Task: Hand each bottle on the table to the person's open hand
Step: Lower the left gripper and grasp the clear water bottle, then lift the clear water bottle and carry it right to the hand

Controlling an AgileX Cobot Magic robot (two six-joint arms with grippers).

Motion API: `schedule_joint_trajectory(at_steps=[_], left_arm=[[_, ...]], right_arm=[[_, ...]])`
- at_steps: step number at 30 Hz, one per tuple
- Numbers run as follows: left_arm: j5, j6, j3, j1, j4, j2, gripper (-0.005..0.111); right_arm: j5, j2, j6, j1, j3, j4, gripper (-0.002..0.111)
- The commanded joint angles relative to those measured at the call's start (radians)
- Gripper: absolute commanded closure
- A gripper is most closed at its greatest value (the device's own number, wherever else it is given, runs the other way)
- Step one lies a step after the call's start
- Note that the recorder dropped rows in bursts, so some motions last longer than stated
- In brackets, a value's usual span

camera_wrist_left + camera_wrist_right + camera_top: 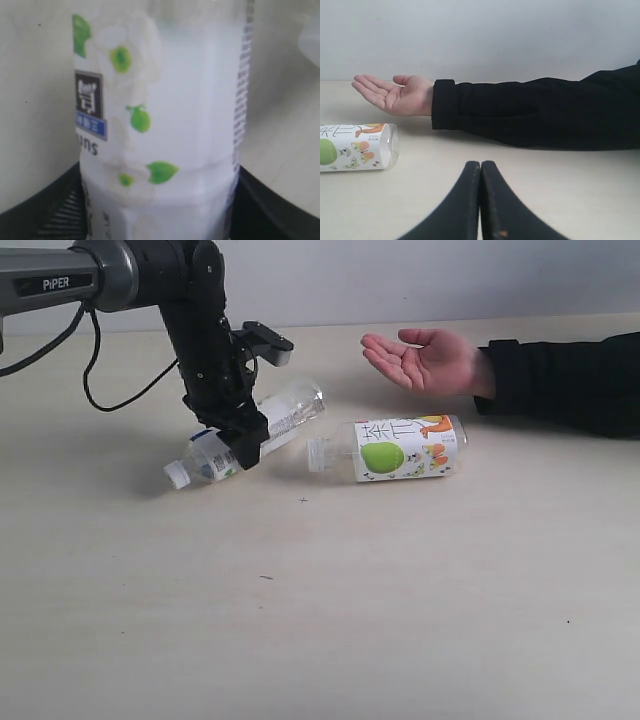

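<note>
**Left tool** [245,445]: clamped across the mid-body of the white-and-green bottle [285,415]. The bottle sits slanted in the grip. Its white cap [177,475] is low on the side of the tool away from the person, and its clear base is on the side toward the open hand [425,360]. Whether the cap end touches the desk cannot be told. In the left wrist view the labelled wall fills the span between the two black fingers [55,217], with no gap on either side.

**Apple-label bottle** [395,448]: lies on its side on the desk, beyond the left tool toward the person. It is near the held bottle but apart from it, and its neck points back at the tool. The hand, palm up, is farther off on that same side.

**Right tool** [480,200]: fingers pressed together with nothing between them, raised over the desk. The hand and dark sleeve [535,112] are ahead of it.

**Handling (judged):**
- Both bottles are thin clear plastic and probably light. No liquid level can be made out.
- Such a wall dents under a hard squeeze, and the glossy film label offers little friction.
- A round barrel pinched at one line may swivel, so a hold near the balance point, as here, suits it.
- The lying bottle is best taken across its labelled barrel, not its tapering neck.
</note>
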Motion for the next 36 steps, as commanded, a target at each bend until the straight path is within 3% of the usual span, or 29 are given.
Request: schedule_joint_trajectory(at_steps=[1, 9, 15, 19, 23, 27, 30, 36], left_arm=[[0.033, -0.003, -0.006, 0.000, 0.010, -0.010, 0.106], [0.020, -0.097, -0.006, 0.000, 0.043, -0.122, 0.107], [0.020, -0.265, -0.006, -0.025, 0.018, -0.231, 0.107], [-0.020, -0.378, -0.006, -0.098, -0.070, -0.287, 0.107], [-0.130, -0.530, -0.006, -0.231, -0.083, -0.287, 0.107], [-0.404, -0.680, -0.006, -0.361, -0.088, -0.277, 0.107], [-0.526, -0.763, -0.019, -0.377, -0.128, -0.268, 0.107], [-0.526, -0.781, -0.170, -0.358, -0.288, -0.180, 0.107]], right_arm=[[-0.013, -0.006, -0.005, -0.004, 0.004, -0.005, 0.108], [-0.011, -0.006, -0.005, -0.004, 0.004, 0.000, 0.108], [-0.011, -0.006, -0.005, -0.004, 0.004, 0.000, 0.108], [-0.011, -0.006, -0.005, -0.004, 0.004, 0.000, 0.108], [-0.011, -0.006, -0.005, -0.004, 0.004, 0.000, 0.108], [-0.011, -0.006, -0.005, -0.004, 0.004, 0.000, 0.108], [-0.011, -0.006, -0.005, -0.004, 0.004, 0.000, 0.108], [-0.011, -0.006, -0.005, -0.004, 0.004, 0.000, 0.108]])
